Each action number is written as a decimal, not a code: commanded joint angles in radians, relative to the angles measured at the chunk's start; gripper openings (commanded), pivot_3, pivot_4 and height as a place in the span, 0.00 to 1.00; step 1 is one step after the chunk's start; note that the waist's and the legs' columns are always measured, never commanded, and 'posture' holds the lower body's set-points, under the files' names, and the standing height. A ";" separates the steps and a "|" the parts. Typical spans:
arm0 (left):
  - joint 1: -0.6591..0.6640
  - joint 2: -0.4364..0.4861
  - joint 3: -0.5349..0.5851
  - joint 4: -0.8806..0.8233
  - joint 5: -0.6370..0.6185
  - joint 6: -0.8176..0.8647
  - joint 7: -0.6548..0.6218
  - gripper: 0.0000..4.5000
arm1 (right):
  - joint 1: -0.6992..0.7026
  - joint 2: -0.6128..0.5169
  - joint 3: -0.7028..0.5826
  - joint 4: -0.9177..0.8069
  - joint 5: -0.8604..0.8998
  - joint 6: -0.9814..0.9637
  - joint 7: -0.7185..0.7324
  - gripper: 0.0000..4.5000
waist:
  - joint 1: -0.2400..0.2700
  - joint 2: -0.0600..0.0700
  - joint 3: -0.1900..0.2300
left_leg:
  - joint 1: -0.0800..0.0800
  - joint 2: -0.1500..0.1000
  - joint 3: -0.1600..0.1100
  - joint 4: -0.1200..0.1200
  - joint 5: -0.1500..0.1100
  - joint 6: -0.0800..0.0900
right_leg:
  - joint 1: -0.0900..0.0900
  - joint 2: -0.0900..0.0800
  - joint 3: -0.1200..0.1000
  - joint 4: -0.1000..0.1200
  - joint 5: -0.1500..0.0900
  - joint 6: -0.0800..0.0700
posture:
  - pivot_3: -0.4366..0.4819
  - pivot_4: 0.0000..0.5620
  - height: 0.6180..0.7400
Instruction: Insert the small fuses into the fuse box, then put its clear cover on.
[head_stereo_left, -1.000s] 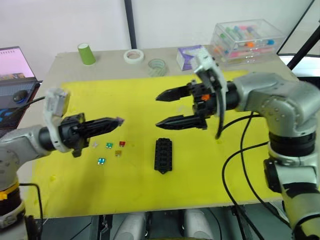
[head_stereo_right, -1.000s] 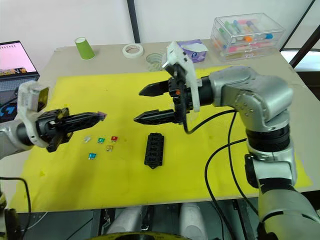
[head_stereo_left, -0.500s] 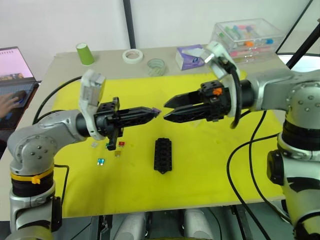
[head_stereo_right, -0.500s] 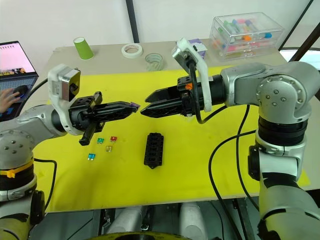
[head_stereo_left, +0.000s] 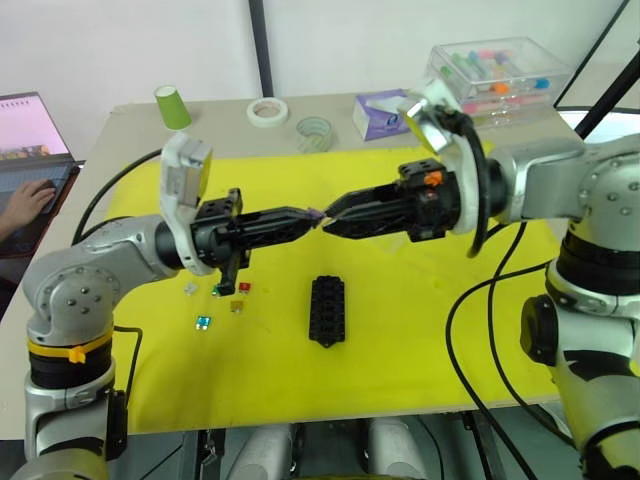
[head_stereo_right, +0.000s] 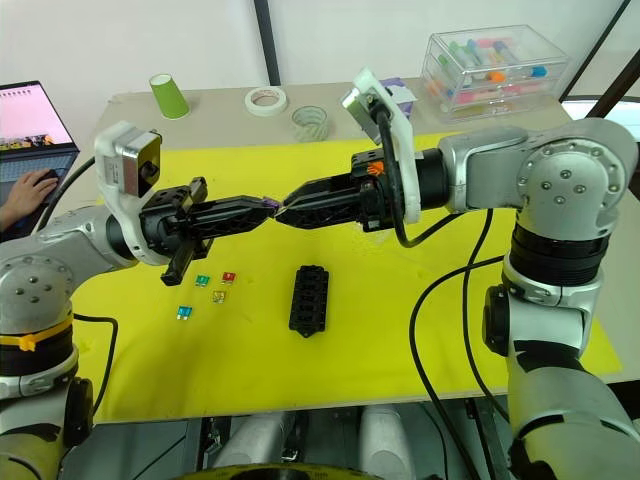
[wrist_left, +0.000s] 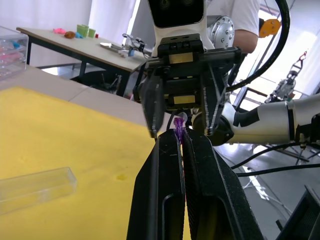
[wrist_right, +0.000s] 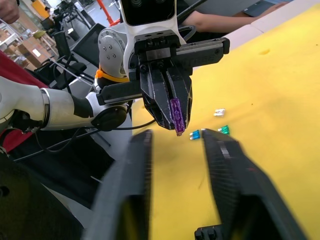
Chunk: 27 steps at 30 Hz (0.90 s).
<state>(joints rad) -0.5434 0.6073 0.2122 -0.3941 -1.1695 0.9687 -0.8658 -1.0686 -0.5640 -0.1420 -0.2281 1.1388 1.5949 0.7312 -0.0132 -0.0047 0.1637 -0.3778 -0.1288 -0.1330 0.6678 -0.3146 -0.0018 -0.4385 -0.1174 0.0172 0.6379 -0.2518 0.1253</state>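
Both hands are raised above the yellow mat (head_stereo_left: 400, 330), tip to tip over its middle.

Left hand (head_stereo_left: 305, 217): fingers pinched together on the purple fuse (wrist_left: 178, 129), which sticks out past the tips. Seen from the right wrist, the same fuse (wrist_right: 175, 115) stands lengthwise between the two black fingertips.

Right hand (head_stereo_left: 333, 215): fingers parted, a clear gap between them in the right wrist view, nothing gripped. Its tips sit right at the purple fuse, either side of it; whether they touch it, cannot tell.

Fuse box (head_stereo_left: 327, 310): lying flat on the mat, below the two hands, long axis running away from the robot. Slots look unfilled from here, but too small to be sure.

Remaining fuses lie loose on the mat to the robot's left of the fuse box, in a small cluster under the left arm: red fuse (head_stereo_left: 244, 287), green fuse (head_stereo_right: 202, 281), yellow fuse (head_stereo_left: 236, 307), teal fuse (head_stereo_left: 202, 322), grey-clear fuse (head_stereo_left: 190, 289). All apart from the box.

Clear cover (wrist_left: 35, 186): lying flat on the mat, visible in the left wrist view, well apart from the hands.

Back of the desk (head_stereo_left: 130, 125), off the mat: green cup (head_stereo_left: 172, 107), white tape roll (head_stereo_left: 268, 111), clear tape roll (head_stereo_left: 314, 133), purple tissue pack (head_stereo_left: 378, 112), big clear case of coloured tubes (head_stereo_left: 497, 78). Laptop (head_stereo_left: 28, 135) at the robot's left, with a person's hand (head_stereo_left: 28, 201) at it.
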 joint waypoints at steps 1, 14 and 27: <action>0.002 0.011 0.003 -0.015 -0.019 -0.017 -0.004 0.00 | -0.032 0.008 -0.030 -0.001 0.039 -0.001 -0.015 0.34 | 0.000 0.000 0.000 | 0.000 0.000 0.000 0.000 0.000 0.000 | 0.000 0.000 0.000 0.000 0.000 0.000 | 0.48 0.27 1.00; 0.008 0.012 0.000 -0.014 -0.019 -0.017 0.002 0.00 | -0.035 0.007 -0.021 0.016 0.092 -0.008 -0.056 0.16 | 0.000 0.000 0.000 | 0.000 0.000 0.000 0.000 0.000 0.000 | 0.000 0.000 0.000 0.000 0.000 0.000 | 0.48 0.27 1.00; 0.006 0.011 -0.003 -0.016 -0.020 -0.017 0.006 0.00 | -0.028 0.006 -0.009 0.011 0.098 -0.017 -0.068 0.16 | 0.000 0.000 0.000 | 0.000 0.000 0.000 0.000 0.000 0.000 | 0.000 0.000 0.000 0.000 0.000 0.000 | 0.48 0.27 1.00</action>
<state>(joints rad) -0.5248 0.6088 0.2085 -0.3943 -1.1733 0.9682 -0.8637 -1.0697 -0.5603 -0.1405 -0.2075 1.2109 1.5929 0.6621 -0.0134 -0.0047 0.1637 -0.3779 -0.1288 -0.1330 0.6679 -0.3146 -0.0018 -0.4385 -0.1174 0.0167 0.6379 -0.2518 0.1253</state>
